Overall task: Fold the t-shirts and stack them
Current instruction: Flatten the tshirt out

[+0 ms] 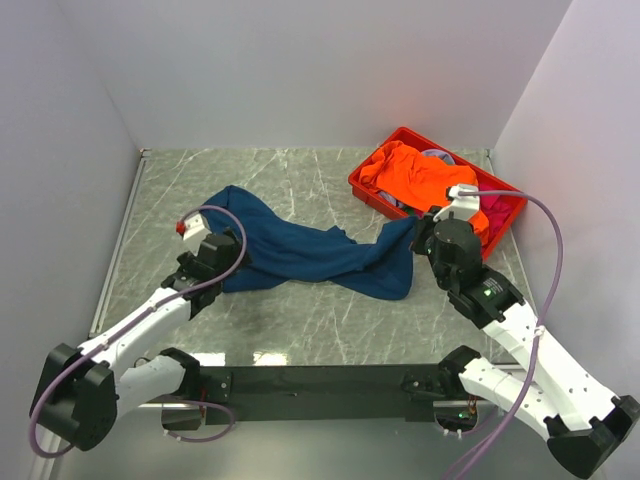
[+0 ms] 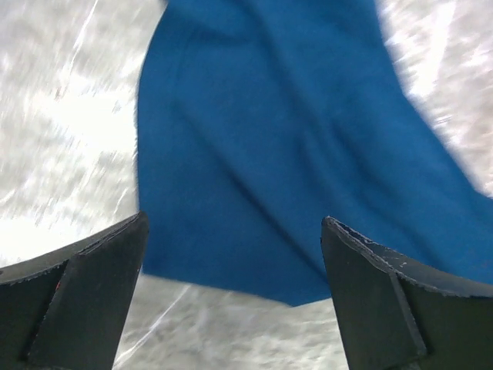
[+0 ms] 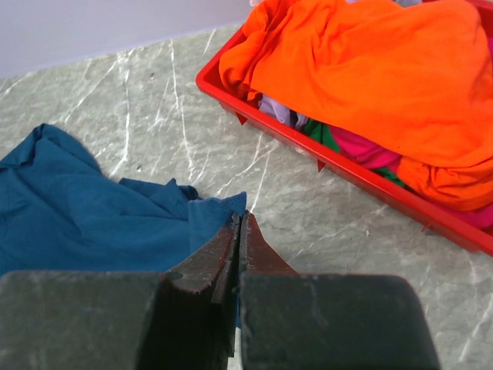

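Marble table [image 1: 300,170], navy t-shirt [image 1: 310,255] pinched by right gripper [image 3: 237,227], left gripper [image 2: 235,222] agape

Navy-blue t-shirt [image 1: 310,258]: plain, reads brighter blue in the left wrist view. Orange t-shirt [image 1: 415,172]: vivid, unpatterned. Magenta-pink t-shirt [image 1: 498,212]: solid colour. Slivers of green cloth [image 3: 322,136] and lilac cloth [image 3: 277,112]. Crate [image 1: 372,198]: glossy red. Worktop [image 1: 290,180]: grey-green marble, pale veins. Left arm [image 1: 140,335] and right arm [image 1: 520,335]: white, black joints. Left gripper [image 2: 235,220] and right gripper [image 3: 237,217]: black. Cables [image 1: 555,250]: mauve.
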{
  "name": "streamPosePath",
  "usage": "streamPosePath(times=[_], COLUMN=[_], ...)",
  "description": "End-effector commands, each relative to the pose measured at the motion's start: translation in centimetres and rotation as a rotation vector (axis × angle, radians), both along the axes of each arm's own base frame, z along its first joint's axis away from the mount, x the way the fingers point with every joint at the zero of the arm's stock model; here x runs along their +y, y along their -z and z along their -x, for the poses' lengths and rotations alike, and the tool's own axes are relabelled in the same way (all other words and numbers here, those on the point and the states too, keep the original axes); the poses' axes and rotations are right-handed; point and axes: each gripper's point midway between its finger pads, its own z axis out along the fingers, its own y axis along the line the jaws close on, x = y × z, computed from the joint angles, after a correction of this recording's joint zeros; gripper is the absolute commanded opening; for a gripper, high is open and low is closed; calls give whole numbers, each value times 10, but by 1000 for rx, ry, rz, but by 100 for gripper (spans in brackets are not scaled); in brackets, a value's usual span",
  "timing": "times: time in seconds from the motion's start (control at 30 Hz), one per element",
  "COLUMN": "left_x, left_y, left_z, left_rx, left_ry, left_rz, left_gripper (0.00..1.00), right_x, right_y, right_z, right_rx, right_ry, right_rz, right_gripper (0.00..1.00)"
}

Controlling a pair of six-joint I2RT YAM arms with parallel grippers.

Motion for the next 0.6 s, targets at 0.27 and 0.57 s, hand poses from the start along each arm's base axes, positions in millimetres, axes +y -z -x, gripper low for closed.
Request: streamPosePath(times=[0.27,0.57], left_x=[4,-10], left_y=[54,70], left_z=[25,24], left_rx=[143,219], left_ry=[-70,-7], left_rz=[27,34], left_gripper=[99,85], right_x=[-2,-9], right_y=[-5,-6], right_z=[-4,-5], right_rx=[-43,-52], right_ry=[7,21], right_rz=[-51,-53], right_gripper=[0,0])
